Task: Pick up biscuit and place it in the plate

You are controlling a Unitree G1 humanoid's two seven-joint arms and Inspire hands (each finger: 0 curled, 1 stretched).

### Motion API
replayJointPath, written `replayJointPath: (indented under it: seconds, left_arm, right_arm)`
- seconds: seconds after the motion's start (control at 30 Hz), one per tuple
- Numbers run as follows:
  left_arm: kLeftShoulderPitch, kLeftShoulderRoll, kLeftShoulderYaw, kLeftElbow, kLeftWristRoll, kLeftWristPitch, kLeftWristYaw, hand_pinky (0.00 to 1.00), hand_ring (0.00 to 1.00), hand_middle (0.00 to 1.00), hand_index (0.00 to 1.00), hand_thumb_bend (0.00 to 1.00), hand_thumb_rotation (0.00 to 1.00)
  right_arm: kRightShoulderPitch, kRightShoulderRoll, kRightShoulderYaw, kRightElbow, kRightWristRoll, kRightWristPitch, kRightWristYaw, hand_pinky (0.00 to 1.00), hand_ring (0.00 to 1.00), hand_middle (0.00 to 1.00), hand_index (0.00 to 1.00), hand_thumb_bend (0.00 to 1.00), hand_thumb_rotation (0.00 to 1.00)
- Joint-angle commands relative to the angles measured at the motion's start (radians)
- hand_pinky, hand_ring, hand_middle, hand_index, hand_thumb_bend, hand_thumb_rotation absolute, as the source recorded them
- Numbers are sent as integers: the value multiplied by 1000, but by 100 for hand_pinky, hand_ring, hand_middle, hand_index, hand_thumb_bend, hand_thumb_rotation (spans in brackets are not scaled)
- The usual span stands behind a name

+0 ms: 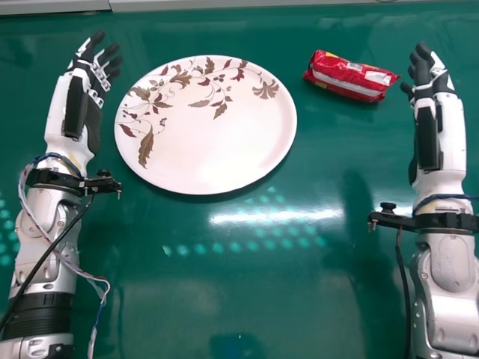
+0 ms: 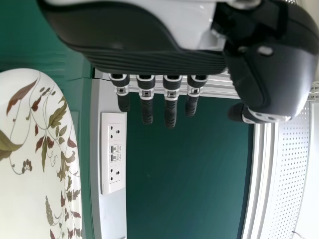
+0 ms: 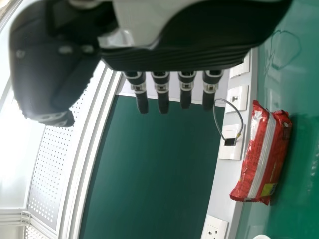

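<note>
Biscuit packet [image 1: 352, 76] first: it lay on the green desk [image 1: 277, 299], between the plate [image 1: 217, 134] and the right hand [image 1: 428, 75], just beside that hand's fingers and touching neither. The job looked to be at its start, the pick-up still to come. Both hands were empty, fingers straight and apart, the left hand [image 1: 95, 67] near the plate's other side. The next move called for the right hand to come inward and close round the wrapper. The plate, patterned with leaves, held nothing.
</note>
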Motion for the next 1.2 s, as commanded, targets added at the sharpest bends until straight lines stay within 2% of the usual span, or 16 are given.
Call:
replayJointPath:
  seconds: [0.0,0.03,0.17,0.3,0.57,1.17]
  left_arm:
    - [10,-12,8,8,2,-15,4,100,93,92,99,41,81]
    - [9,-13,7,9,4,-12,6,100,93,92,99,41,81]
    - [7,-18,-1,12,15,-2,13,100,94,93,100,55,79]
    - [4,-20,-5,18,30,2,26,100,93,92,100,60,79]
    - [-1,-18,-2,31,34,-14,20,100,95,94,100,57,81]
    - [-1,-19,-1,33,34,-15,20,100,95,94,100,56,81]
  right_arm:
    - [12,-4,-6,0,-2,-6,-5,97,100,100,100,72,56]
    - [12,-3,-7,-1,5,-3,-2,97,100,100,100,72,56]
    - [9,-1,-9,-2,16,8,3,97,100,100,99,73,56]
    - [6,-4,-10,0,23,11,9,97,100,100,100,72,55]
    - [-4,-31,-14,-9,-11,32,0,92,100,100,98,79,60]
    - [-4,-32,-14,-10,-11,35,0,92,100,100,98,79,60]
